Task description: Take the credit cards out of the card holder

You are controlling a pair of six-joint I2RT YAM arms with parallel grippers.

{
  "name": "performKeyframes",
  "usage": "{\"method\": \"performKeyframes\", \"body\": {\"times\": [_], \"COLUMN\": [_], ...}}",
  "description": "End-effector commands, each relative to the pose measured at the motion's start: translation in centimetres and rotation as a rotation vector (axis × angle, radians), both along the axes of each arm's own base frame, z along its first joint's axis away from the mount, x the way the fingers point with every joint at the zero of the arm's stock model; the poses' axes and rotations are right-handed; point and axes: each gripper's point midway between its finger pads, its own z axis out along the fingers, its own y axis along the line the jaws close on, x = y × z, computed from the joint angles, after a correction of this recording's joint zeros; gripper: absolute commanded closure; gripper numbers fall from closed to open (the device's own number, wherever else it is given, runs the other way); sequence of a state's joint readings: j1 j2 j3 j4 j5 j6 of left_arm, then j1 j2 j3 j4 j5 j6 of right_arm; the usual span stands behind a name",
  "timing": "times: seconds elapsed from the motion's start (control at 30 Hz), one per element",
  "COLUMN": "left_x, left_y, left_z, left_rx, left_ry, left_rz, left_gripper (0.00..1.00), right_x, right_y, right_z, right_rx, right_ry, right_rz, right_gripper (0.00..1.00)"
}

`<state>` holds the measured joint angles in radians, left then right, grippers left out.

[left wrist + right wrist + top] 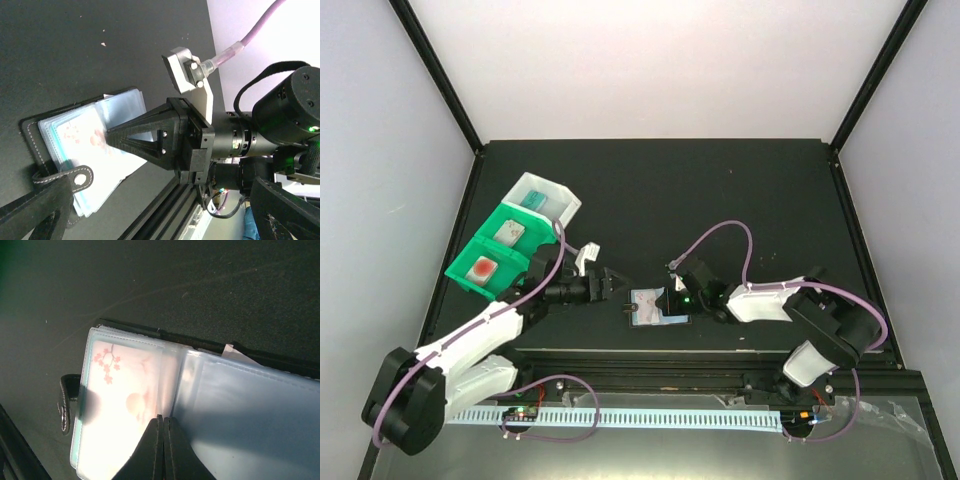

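The black card holder (645,308) lies open on the table, pale clear pockets up. In the right wrist view its left pocket (125,390) holds a card with pink blossoms and a round red mark; the other pockets (245,410) look pale blue. My right gripper (672,300) is shut, its tips (163,420) resting on the pockets at the fold; it also shows in the left wrist view (109,136). My left gripper (622,283) is open and empty just left of the holder (75,135). Three cards lie in the bins: teal (533,200), grey-white (508,232), red-marked (483,268).
A green bin (470,250) and a white bin (560,200) stand at the left back. The holder's snap strap (67,177) sticks out toward my left gripper. A black rail (650,360) runs along the table's near edge. Dark posts frame the walls.
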<state>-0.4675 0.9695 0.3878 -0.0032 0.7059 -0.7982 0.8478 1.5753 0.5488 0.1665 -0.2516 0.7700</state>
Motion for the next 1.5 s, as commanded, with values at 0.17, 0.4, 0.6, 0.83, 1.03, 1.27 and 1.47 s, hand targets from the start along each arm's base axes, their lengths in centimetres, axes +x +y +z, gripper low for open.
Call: {"method": "performKeyframes", "body": {"times": [0.17,0.4,0.6,0.83,1.03,1.27,1.47], "left_x": [1.9,3.0,3.7,3.4,3.2,3.0,2.9], "left_y": [-2.3,-3.5,-4.1,-4.9,-5.2,-4.9,-5.0], "left_z": [-0.1,-1.5,-2.9,-4.3,-5.3,-5.9,-6.4], "left_rx": [-0.057,-0.080,-0.077,-0.062,-0.034,0.014,0.027], "left_ry": [-0.013,0.004,0.026,0.060,0.081,0.083,0.096], "left_rz": [0.003,-0.005,-0.001,-0.015,-0.014,-0.003,-0.005], "left_gripper": [0.01,0.01,0.01,0.01,0.01,0.01,0.01], "right_x": [-1.2,-1.0,-1.0,-1.0,-0.9,-0.9,-1.0], "right_y": [-0.8,-1.0,-1.2,-1.3,-1.4,-1.5,-1.4], "right_z": [-1.6,-1.7,-1.5,-1.5,-1.2,-1.2,-1.1], "right_rx": [0.006,0.002,0.002,-0.001,-0.003,-0.002,0.002], "right_ry": [0.053,0.046,0.037,0.032,0.019,0.018,0.019], "right_rz": [-0.025,-0.039,-0.046,-0.046,-0.048,-0.049,-0.045], "right_gripper": [0.99,0.99,0.99,0.99,0.99,0.99,0.99]}}
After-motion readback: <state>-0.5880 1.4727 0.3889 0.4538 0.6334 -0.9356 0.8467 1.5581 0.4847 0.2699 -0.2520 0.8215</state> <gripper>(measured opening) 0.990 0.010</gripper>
